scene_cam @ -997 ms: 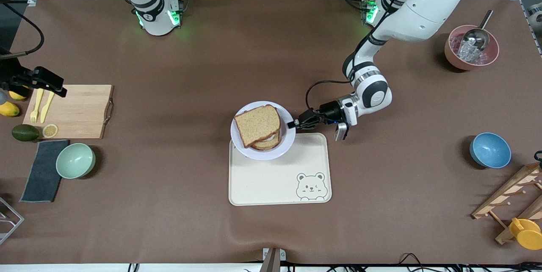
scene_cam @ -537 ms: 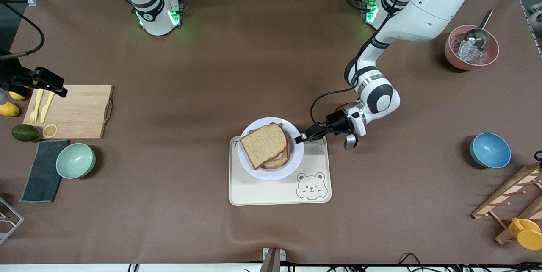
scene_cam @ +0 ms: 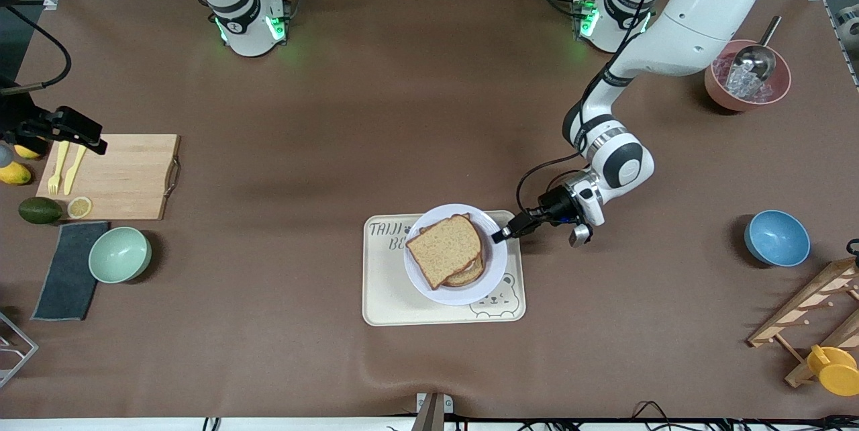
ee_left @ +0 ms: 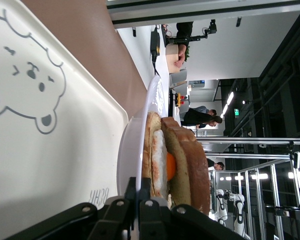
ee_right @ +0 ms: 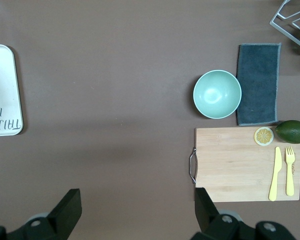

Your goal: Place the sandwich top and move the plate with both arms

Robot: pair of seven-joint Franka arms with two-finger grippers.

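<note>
- Two arms, one busy. Going across the front view from the right arm's end of the tabletop point(scene_cam: 376, 115):
- Right gripper point(scene_cam: 64, 127) hangs over the cutting board point(scene_cam: 124, 176), jaws spread wide, holding nothing. This arm waits, well apart from the food. Fork point(scene_cam: 56, 166) and knife point(scene_cam: 75, 168) lie on the board.
- Tray point(scene_cam: 382, 297) sits mid-tabletop; plate point(scene_cam: 483, 283) is over it, covering part of the bear drawing point(scene_cam: 493, 303).
- Sandwich top point(scene_cam: 446, 250) already lies on the stack, egg point(ee_left: 170, 166) showing under it in the left wrist view. Judged: bread step done, plate move in hand.
- Left gripper point(scene_cam: 504, 234) is clamped on the plate's rim, at the edge toward the left arm's end. Rim pinch likely chosen so the stack is not touched.
- Left arm reaches down from its base, forearm low, wrist turned sideways toward the plate.
- The plate is lifted clear of the tray, not resting on it.
</note>
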